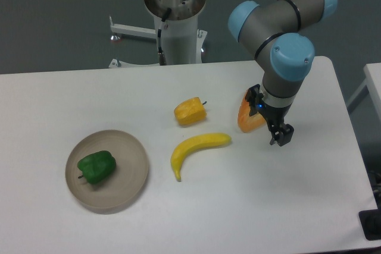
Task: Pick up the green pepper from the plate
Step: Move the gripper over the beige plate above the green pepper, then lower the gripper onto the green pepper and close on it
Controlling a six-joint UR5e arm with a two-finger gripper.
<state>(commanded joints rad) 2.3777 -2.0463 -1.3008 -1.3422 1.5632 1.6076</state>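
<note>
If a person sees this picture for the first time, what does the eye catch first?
Probably the glossy bright-green bell pepper, lying on the round beige plate at the table's front left. Next, the curved yellow banana in the middle, and the robot's dark hand hanging at the right beside an orange fruit piece.

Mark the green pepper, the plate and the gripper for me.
green pepper [97,167], fixed camera, middle of its body
plate [132,154], fixed camera, bare right side
gripper [281,137], fixed camera, between its fingertips
</note>
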